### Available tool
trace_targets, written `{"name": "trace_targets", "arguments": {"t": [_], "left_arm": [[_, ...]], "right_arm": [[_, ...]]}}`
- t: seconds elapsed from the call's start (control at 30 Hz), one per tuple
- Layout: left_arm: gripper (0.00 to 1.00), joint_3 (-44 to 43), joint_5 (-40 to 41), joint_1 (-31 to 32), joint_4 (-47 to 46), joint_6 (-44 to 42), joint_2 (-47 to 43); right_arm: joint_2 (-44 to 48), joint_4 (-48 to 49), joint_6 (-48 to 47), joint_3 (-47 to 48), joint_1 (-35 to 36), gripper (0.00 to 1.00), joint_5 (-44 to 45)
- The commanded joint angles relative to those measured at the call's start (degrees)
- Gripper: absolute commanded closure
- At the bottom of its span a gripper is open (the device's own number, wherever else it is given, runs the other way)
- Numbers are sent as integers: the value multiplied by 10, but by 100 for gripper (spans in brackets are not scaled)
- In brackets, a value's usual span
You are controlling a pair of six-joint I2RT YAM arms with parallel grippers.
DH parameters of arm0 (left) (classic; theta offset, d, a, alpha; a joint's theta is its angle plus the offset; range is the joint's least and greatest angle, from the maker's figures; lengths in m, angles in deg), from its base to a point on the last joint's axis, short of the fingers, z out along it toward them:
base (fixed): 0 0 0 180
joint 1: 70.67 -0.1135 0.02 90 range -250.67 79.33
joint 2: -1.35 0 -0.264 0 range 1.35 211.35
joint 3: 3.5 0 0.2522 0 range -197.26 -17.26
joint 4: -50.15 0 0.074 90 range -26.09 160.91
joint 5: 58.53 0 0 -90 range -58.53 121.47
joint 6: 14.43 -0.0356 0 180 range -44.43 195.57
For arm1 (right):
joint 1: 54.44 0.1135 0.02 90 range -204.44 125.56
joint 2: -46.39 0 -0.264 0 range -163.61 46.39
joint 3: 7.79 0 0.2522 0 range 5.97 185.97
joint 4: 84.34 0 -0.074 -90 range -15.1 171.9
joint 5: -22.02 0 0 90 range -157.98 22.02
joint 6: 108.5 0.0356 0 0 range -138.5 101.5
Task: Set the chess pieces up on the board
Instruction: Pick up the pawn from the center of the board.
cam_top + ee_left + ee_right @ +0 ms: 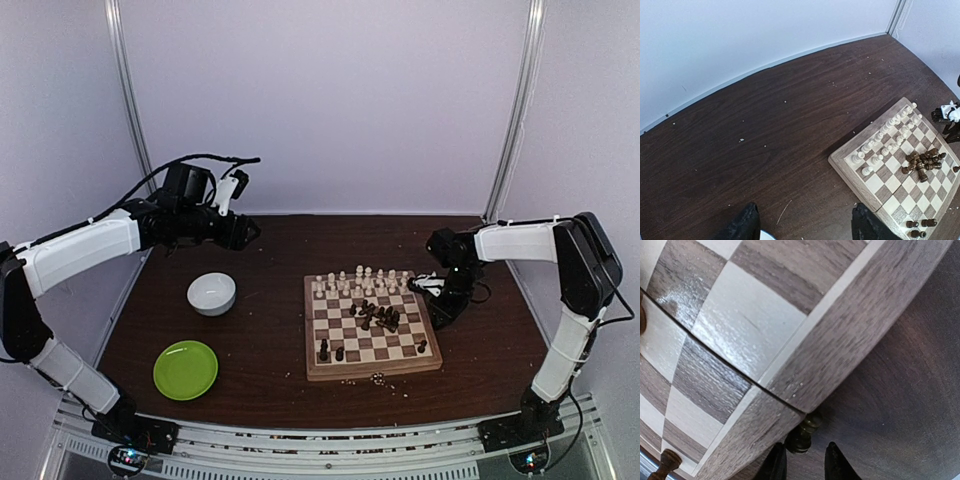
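One dark piece (802,434) lay off the board (309,330). It was on its side on the table (250,340), hard against the outer face of the board's right-hand frame. We could not tell whether it touched the wood.

We found the right gripper (802,462) low at that edge, fingers parted and grasping nothing. The near end of the piece sat at the mouth of the gap, close to one finger (776,462) and clear of the other. Its long axis ran away from the gripper and roughly along the frame, not across the gap.

In our judgement the coming move turned on this relation. The gripper would have to advance a little along that axis before closing. The frame alongside left scant room for the finger on that side.

On the board, the cream pieces (360,280) stood in two rows at the far side. A heap of dark pieces (377,316) lay jumbled at the centre, and a few more stood toward the near edge. We judged the dark side largely unset.

The left gripper (805,227) hung raised over the far left of the table, well apart from the board, fingers spread and empty. The right arm was plainly the nearer.
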Motion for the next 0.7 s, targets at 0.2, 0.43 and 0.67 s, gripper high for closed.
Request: {"name": "trace_targets", "arguments": {"t": [0.2, 0.43, 0.67], "left_arm": [[37, -19, 0, -5, -9, -2, 4], [36, -19, 0, -5, -9, -2, 5], [36, -19, 0, -5, -9, -2, 6]], "right_arm": [[-18, -5, 3, 27, 0, 74, 4], [-27, -14, 7, 37, 0, 74, 7], [-37, -20, 10, 49, 0, 74, 19]]}}
